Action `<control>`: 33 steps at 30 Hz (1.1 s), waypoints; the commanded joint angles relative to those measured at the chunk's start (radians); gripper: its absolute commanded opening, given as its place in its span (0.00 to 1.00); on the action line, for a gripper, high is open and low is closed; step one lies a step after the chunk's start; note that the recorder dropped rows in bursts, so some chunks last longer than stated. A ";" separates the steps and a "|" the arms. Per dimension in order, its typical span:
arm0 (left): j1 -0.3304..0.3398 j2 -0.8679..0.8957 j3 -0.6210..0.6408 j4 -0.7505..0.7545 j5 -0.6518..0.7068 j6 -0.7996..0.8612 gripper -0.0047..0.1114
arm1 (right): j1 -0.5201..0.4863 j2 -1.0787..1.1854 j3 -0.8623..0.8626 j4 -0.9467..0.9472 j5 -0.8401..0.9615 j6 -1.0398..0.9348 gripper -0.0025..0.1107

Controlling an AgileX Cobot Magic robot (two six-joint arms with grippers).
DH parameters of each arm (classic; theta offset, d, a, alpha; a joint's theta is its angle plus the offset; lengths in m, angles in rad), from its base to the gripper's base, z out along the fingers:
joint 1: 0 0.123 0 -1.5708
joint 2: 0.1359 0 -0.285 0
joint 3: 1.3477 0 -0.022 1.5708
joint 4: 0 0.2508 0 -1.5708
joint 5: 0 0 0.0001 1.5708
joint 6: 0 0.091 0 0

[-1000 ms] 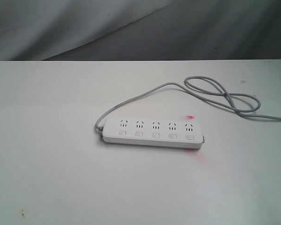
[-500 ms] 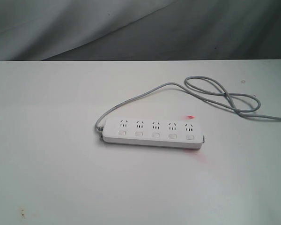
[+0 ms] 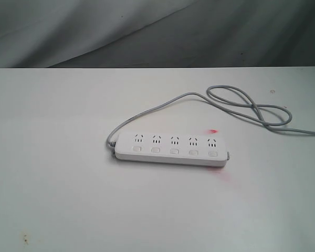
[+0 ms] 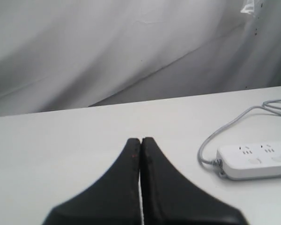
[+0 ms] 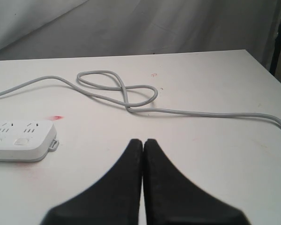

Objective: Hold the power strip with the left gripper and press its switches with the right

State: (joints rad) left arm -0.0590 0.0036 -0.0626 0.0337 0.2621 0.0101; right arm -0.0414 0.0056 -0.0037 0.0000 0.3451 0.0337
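Observation:
The white power strip (image 3: 171,148) lies flat in the middle of the white table, its five sockets above a row of small white switches (image 3: 174,151). Its grey cord (image 3: 241,105) leaves the left end and loops toward the back right. Neither arm shows in the exterior view. In the left wrist view my left gripper (image 4: 140,140) is shut and empty, well short of the strip's cord end (image 4: 255,160). In the right wrist view my right gripper (image 5: 143,142) is shut and empty, apart from the strip's other end (image 5: 23,139), with the looped cord (image 5: 126,93) beyond it.
A small red mark (image 3: 213,131) sits on the table behind the strip's right end, and a faint pink smear (image 3: 224,177) in front of it. Grey cloth (image 3: 147,31) hangs behind the table. The table's right edge (image 5: 271,75) shows in the right wrist view.

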 commanded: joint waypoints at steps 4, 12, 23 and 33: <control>0.003 -0.004 0.060 0.004 -0.006 -0.010 0.04 | -0.009 -0.006 0.004 0.000 -0.008 0.005 0.02; 0.003 -0.004 0.063 0.004 0.002 -0.010 0.04 | -0.009 -0.006 0.004 0.000 -0.008 0.005 0.02; 0.003 -0.004 0.063 0.007 0.004 -0.010 0.04 | -0.009 -0.006 0.004 0.000 -0.008 0.005 0.02; 0.003 -0.004 0.063 0.007 0.004 -0.010 0.04 | -0.009 -0.006 0.004 0.000 -0.008 0.005 0.02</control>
State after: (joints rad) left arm -0.0590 0.0036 -0.0042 0.0377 0.2643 0.0101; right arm -0.0414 0.0056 -0.0037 0.0000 0.3451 0.0337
